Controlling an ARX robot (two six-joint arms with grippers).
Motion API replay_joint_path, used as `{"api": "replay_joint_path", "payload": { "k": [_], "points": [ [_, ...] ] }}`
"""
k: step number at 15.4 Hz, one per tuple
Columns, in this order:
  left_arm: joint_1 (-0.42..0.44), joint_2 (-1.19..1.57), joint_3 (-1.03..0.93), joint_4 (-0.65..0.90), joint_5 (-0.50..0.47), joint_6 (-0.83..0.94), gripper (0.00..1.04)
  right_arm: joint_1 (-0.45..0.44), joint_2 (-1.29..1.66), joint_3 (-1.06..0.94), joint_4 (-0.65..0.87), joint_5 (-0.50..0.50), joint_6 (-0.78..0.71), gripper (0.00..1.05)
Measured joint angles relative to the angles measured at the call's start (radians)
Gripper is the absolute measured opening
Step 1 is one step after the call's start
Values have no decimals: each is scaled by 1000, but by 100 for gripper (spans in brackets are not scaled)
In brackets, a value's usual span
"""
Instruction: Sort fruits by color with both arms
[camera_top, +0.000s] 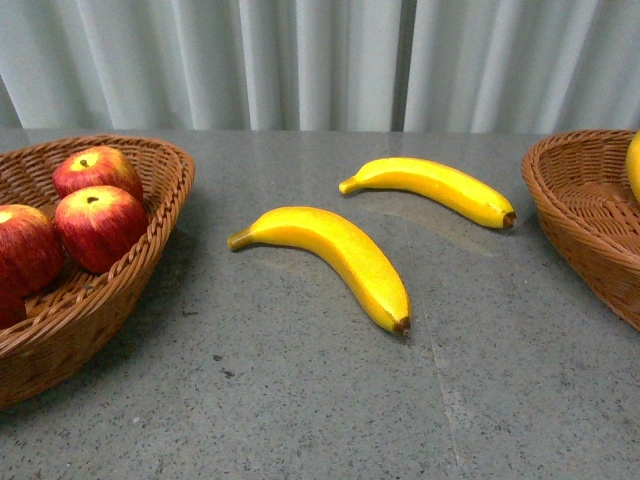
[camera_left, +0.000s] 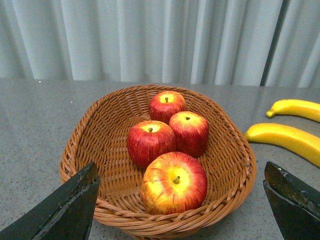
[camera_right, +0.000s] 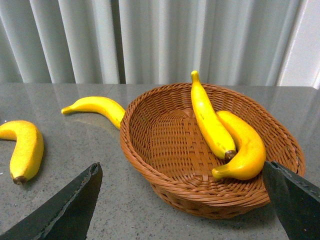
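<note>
Two bananas lie on the grey table between the baskets: a near one (camera_top: 335, 257) and a far one (camera_top: 435, 187). Both also show in the left wrist view, near (camera_left: 285, 139) and far (camera_left: 295, 108), and in the right wrist view, near (camera_right: 25, 148) and far (camera_right: 97, 107). Several red apples (camera_left: 174, 182) sit in the left wicker basket (camera_left: 85, 150); four show in the front view (camera_top: 98, 225). Two bananas (camera_right: 210, 117) lie in the right basket (camera_right: 150, 165). My left gripper (camera_left: 180, 210) is open above the apple basket's near rim. My right gripper (camera_right: 182, 205) is open above the banana basket's near rim. Neither arm shows in the front view.
The left basket (camera_top: 120, 290) stands at the table's left edge and the right basket (camera_top: 590, 220) at its right edge. A pale pleated curtain (camera_top: 320, 60) hangs behind the table. The grey tabletop (camera_top: 300, 400) stretches toward the front.
</note>
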Motion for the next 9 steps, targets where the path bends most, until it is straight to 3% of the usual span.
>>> {"api": "replay_joint_path", "payload": {
  "k": [5, 6, 7, 9],
  "points": [
    [0, 0, 0, 0, 0, 0, 98, 8, 3, 1, -6, 21, 9, 98],
    [0, 0, 0, 0, -2, 0, 98, 72, 75, 12, 14, 191, 84, 98],
    [0, 0, 0, 0, 2, 0, 98, 63, 171, 41, 80, 241, 135, 98],
    [0, 0, 0, 0, 0, 0, 98, 17, 398, 175, 291, 209, 167, 98]
  ]
}}
